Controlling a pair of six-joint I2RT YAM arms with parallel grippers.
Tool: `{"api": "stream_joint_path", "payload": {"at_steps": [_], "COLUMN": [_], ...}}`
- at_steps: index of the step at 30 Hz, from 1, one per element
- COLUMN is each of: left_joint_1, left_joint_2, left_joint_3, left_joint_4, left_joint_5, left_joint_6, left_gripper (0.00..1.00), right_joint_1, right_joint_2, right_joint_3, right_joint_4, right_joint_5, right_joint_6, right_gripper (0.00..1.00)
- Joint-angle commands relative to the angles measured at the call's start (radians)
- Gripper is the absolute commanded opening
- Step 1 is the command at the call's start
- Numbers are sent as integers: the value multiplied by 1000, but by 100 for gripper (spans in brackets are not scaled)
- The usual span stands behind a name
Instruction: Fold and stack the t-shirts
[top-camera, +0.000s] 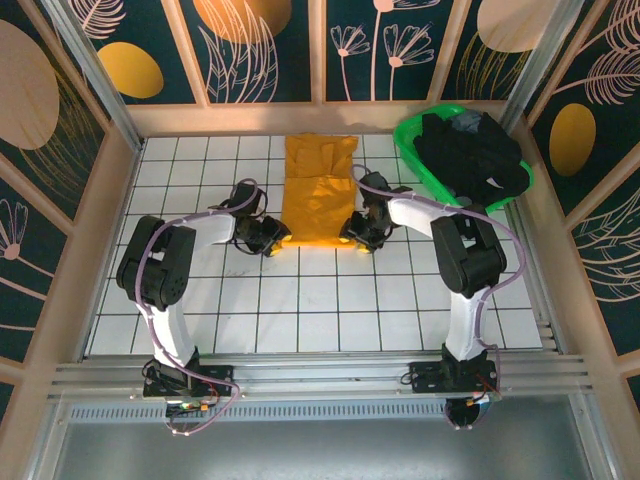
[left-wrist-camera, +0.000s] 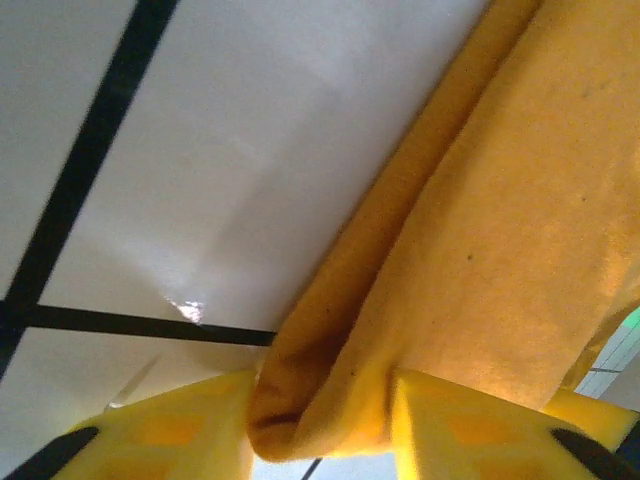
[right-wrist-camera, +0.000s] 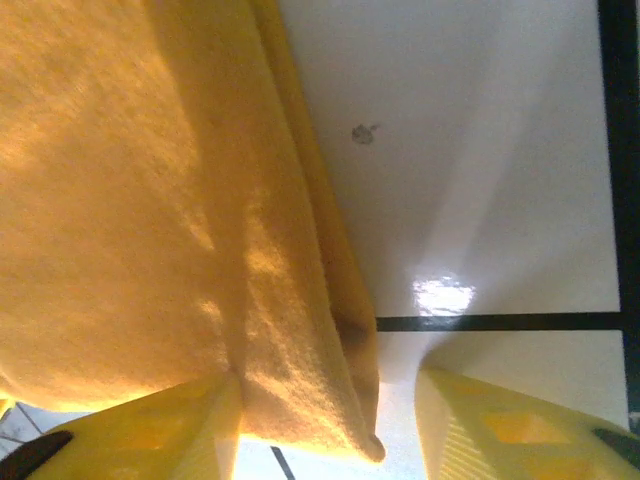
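filling the green basket (top-camera: 404, 142), dark t-shirts (top-camera: 470, 155); mustard-orange t-shirt (top-camera: 318, 190) outside

Top view: both near corners of the mustard-orange t-shirt (top-camera: 318, 190) lie under the left claw (top-camera: 274, 240) and right claw (top-camera: 354, 236). The dark t-shirts (top-camera: 472, 155) form one heap (count not determinable) covering most of the basket (top-camera: 404, 138). Left wrist view: the fingers (left-wrist-camera: 170, 435) are cut off by the lower edge; whether they clamp the cloth fold is not determinable.
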Motion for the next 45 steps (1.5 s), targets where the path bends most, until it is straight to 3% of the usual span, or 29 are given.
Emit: {"api": "stream_joint_path", "payload": {"at_steps": [1,6,8,14,21,26,29,37,45], "left_joint_1": [-9,-8,-9,-10,-51,-84,-84,-71,-7], "left_joint_2": [55,73,58,-36,-141,-298,-357,-413,-309], "left_joint_3": [42,86,99,81,-38,-153,-111,-17,139], "left_joint_4": [45,41,22,-19,-129,-223,-307,-338,-230], "left_joint_5": [0,-11,-23,-10,86,86,47,-12,19], "left_joint_6": [-4,4,17,59,149,179,221,180,95], "left_gripper": [31,4,0,0,0,0,0,0,0], "right_joint_1": [0,-12,-16,-19,18,57,69,41,-8], "right_joint_2": [34,39,26,-53,-157,-276,-334,-363,-268], "right_joint_3": [28,53,68,60,-87,-213,-230,-70,155], "right_joint_4": [21,23,13,-36,-128,-184,-208,-280,-297], "right_joint_5": [-38,-20,1,28,-97,-191,-201,-124,-95], "right_joint_6": [31,37,29,-8,-126,-154,-123,-42,6], "right_gripper": [40,11,0,0,0,0,0,0,0]}}
